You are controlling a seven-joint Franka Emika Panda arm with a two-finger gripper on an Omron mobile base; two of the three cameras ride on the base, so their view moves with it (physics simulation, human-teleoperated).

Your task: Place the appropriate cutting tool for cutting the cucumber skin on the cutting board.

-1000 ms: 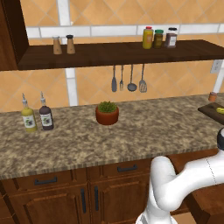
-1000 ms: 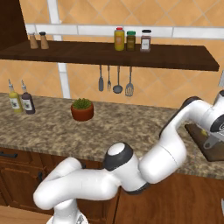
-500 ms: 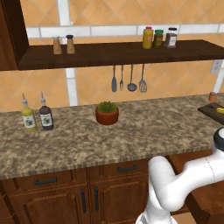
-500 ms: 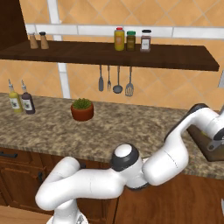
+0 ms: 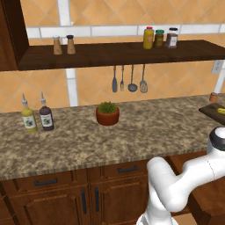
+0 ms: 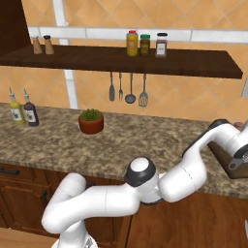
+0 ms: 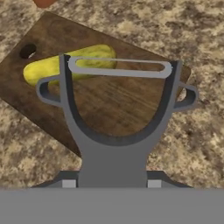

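Observation:
A grey Y-shaped peeler (image 7: pixel 113 148) is held in my gripper (image 7: pixel 111 183), which is shut on its handle. The blade end of the peeler hangs over the dark brown cutting board (image 7: pixel 131 100). A yellow-green cucumber (image 7: pixel 43 70) lies on the board's far side, near its hanging hole. From the left base, the cutting board (image 5: pixel 211 111) sits at the counter's far right with the cucumber (image 5: pixel 221 110) on it. Seen from the right base, the gripper (image 6: pixel 234 163) hovers just over the cutting board (image 6: pixel 224 156).
A terracotta plant pot (image 5: pixel 107 114) stands mid-counter, with two bottles (image 5: pixel 37 117) at the left. Utensils (image 5: pixel 132 79) hang on the wall under a long shelf (image 5: pixel 123 52) of jars. A small orange object (image 5: pixel 213 96) sits behind the board.
The hand has dropped slightly toward the cutting board with the peeler still in its grip. Nothing else on the counter has moved.

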